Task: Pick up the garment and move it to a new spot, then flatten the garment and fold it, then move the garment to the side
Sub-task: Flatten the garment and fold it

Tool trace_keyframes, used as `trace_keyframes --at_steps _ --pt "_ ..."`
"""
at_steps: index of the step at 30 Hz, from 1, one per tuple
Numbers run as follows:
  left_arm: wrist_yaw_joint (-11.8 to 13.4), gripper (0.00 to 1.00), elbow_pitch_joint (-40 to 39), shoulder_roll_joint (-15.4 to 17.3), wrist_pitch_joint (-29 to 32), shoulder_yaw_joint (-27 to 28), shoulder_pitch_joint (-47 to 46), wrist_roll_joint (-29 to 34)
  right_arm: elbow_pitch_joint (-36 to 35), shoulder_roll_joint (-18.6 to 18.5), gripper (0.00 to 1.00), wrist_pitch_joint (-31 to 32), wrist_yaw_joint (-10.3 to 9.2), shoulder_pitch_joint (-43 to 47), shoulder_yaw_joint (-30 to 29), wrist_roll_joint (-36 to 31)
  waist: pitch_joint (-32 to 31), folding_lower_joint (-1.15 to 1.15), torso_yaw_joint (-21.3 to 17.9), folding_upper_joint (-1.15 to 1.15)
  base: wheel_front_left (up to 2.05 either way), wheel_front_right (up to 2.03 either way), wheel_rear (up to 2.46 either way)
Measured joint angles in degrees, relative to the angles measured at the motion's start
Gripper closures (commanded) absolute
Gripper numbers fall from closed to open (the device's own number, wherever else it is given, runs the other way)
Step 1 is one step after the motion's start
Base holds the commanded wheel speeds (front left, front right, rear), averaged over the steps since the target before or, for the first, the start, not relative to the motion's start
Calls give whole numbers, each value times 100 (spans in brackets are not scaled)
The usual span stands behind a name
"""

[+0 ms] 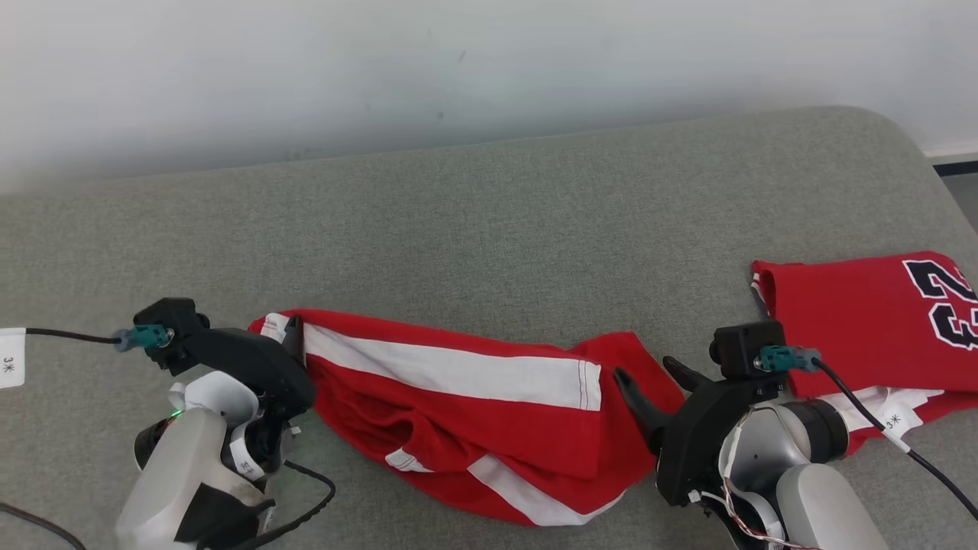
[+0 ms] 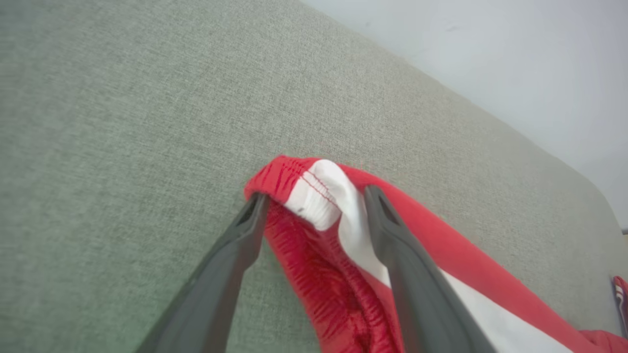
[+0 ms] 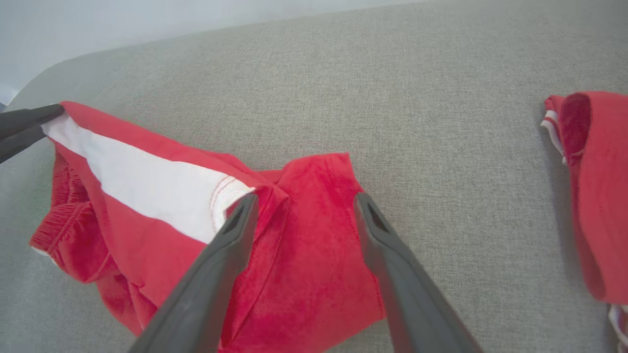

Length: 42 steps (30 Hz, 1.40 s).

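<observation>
The garment is a pair of red shorts with a broad white side stripe, lying crumpled in a long band across the grey cushion. My left gripper sits at its left end; in the left wrist view the left gripper is open, its fingers wide apart on either side of the gathered waistband. My right gripper is at the right end. In the right wrist view it is open above the red leg hem, gripping nothing. The left gripper's fingers touch the stripe's waistband end.
A second red garment, a folded jersey with a black and white number, lies at the right edge of the cushion, a hand's width from the shorts. The jersey shows at the right. A pale wall runs behind the cushion.
</observation>
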Motion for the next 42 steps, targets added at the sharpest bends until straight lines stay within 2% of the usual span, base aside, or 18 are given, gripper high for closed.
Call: trace_keyframes --at_steps 11,12,14,15,17,18,19,23,26,27,28,29,30,31,32,42 --pt "-342 0 -41 -4 -105 294 146 -430 -234 -1 0 13 0 112 22 43 -130 -1 121 0 0 0 0" --pt "-367 13 -44 -5 -115 303 146 -438 -285 -1 0 35 0 112 79 115 -128 -1 115 0 0 0 0" --pt "-379 22 -2 -4 -127 257 146 -445 -398 0 0 141 0 122 263 213 -112 -1 81 0 0 0 0" --pt "-371 22 26 -4 -97 229 147 -434 -435 1 0 164 0 135 290 223 -104 -1 67 0 0 0 0" --pt "-327 12 100 2 -79 163 147 -368 -486 0 0 218 0 171 347 225 -78 -1 41 0 0 0 0" --pt "-310 3 147 15 -64 137 146 -337 -500 0 0 240 0 188 371 224 -64 -1 27 0 0 0 0" --pt "-276 0 193 27 -66 136 146 -330 -513 1 0 244 0 197 400 223 -51 -1 10 0 0 0 0" --pt "-174 0 330 56 -209 221 125 -359 -575 1 0 286 0 195 492 219 8 -1 -69 -1 0 0 0" --pt "-209 3 385 55 -353 288 90 -402 -588 1 0 286 0 188 509 216 54 -1 -112 0 0 0 0" --pt "-240 11 404 54 -375 293 75 -415 -588 1 0 286 0 188 510 205 63 -1 -124 0 0 0 0" --pt "-278 43 427 52 -390 288 57 -415 -588 1 0 287 0 188 510 193 69 -1 -134 0 0 0 0" --pt "-315 56 438 45 -423 293 40 -420 -588 1 0 289 0 188 509 192 71 -1 -140 0 0 0 0" --pt "-341 78 454 46 -470 282 20 -422 -589 0 0 292 0 188 505 190 69 -1 -143 0 0 0 0" --pt "-374 85 475 52 -499 250 6 -412 -594 0 0 298 0 190 506 179 66 -1 -144 0 0 0 0" --pt "-396 100 489 49 -536 235 3 -407 -608 0 0 315 0 192 512 170 62 -1 -141 0 0 0 0" --pt "-582 100 684 35 -654 54 -51 -307 -893 0 0 870 0 352 598 489 4 -1 -44 0 0 0 0"
